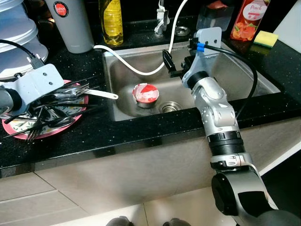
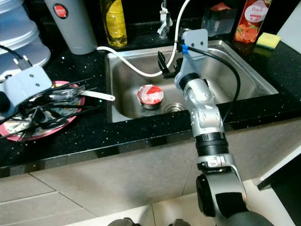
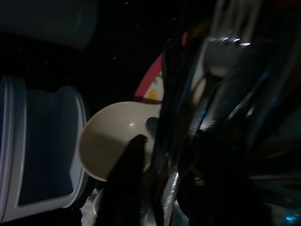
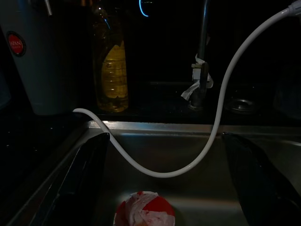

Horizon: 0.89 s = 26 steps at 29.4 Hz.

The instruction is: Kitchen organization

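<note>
A pink-rimmed plate (image 1: 70, 122) sits on the black counter left of the sink, piled with black and silver forks (image 1: 35, 129). My left gripper (image 1: 59, 96) reaches over it from the left. Its fingers (image 3: 127, 179) are shut on a bundle of cutlery (image 1: 73, 89) with a white spoon (image 1: 101, 94) sticking out toward the sink. A red-and-white cup (image 1: 146, 93) with a crumpled lid stands in the steel sink (image 1: 244, 77) beside the drain (image 1: 170, 107). My right gripper (image 1: 176, 66) hovers over the sink behind the cup, open and holding nothing.
A white hose (image 1: 136, 68) loops from the tap (image 1: 162, 21) across the sink onto the counter. Behind stand an oil bottle (image 1: 111, 21), a grey jug (image 1: 73, 23), a peach juice carton (image 1: 250, 19) and a yellow sponge (image 1: 266, 38). Stacked plastic tubs (image 1: 16, 37) sit far left.
</note>
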Tool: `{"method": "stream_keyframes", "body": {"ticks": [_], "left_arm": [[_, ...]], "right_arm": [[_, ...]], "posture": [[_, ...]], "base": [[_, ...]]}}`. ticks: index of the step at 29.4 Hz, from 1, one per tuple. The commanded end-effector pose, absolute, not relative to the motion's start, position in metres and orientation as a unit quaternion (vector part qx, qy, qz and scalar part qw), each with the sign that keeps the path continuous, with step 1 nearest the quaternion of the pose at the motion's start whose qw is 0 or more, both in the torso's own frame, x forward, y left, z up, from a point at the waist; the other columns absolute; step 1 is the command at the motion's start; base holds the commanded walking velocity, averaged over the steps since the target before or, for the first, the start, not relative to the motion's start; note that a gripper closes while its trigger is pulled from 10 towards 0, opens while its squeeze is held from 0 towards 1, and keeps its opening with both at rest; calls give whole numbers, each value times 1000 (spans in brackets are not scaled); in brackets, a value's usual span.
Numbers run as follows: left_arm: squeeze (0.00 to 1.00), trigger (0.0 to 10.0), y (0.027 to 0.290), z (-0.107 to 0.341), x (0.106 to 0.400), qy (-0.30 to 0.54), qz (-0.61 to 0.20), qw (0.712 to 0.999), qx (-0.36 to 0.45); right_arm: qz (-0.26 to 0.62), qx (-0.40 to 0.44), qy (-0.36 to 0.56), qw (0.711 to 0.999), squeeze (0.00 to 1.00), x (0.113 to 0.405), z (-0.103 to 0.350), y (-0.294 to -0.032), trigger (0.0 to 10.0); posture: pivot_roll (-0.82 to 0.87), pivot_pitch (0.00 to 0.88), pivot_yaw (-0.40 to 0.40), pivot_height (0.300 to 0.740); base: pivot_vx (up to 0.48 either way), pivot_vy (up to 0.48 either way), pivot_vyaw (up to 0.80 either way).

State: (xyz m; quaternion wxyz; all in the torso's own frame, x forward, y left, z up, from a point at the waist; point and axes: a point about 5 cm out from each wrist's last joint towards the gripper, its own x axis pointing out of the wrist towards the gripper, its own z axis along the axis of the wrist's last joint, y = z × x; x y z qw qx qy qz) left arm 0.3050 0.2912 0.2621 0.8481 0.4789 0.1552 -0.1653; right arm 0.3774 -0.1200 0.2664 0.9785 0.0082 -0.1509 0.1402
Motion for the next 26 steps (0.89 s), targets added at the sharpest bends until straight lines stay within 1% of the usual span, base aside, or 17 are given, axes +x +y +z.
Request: {"method": "stream_keyframes", "body": {"ticks": [1,2,10,14,16,20,23,24,25,26], "left_arm": [[1000,10000,293,262,306,162,-158,845,485],[0,10000,293,263,307,161,-159,846,484],[0,10000,290,271,308,149,-169,846,484],[0,10000,285,260,305,162,-204,837,481],[0,10000,283,254,306,165,-214,838,474],[0,10000,282,252,308,167,-219,838,470],[0,10000,286,248,310,177,-211,836,475],[0,8863,293,242,314,189,-192,832,484],[0,8431,296,239,316,195,-184,830,490],[0,8431,296,239,316,195,-184,830,490]], "right_arm": [[144,7,-147,979,0,378,266,-117,10000],[143,7,-147,979,0,378,266,-118,10000],[141,7,-147,979,0,377,266,-118,10000],[139,7,-147,979,0,377,266,-119,10000],[138,7,-149,979,0,377,267,-119,10000],[137,6,-149,979,0,377,267,-120,10000],[136,5,-149,979,0,377,267,-120,10000],[136,6,-150,979,0,377,267,-120,10000],[136,6,-150,979,0,377,267,-120,10000],[136,6,-150,979,0,377,267,-120,10000]], "posture": [[149,15,46,740],[146,15,48,740],[140,12,50,740],[136,10,51,740],[132,9,50,740],[132,7,50,740],[132,7,50,740],[124,5,53,740],[124,5,53,740],[124,5,53,740]], "base": [[0,0,0],[0,0,0],[0,0,0],[0,0,0],[0,0,0],[0,0,0],[0,0,0],[0,0,0],[0,0,0],[0,0,0]]}}
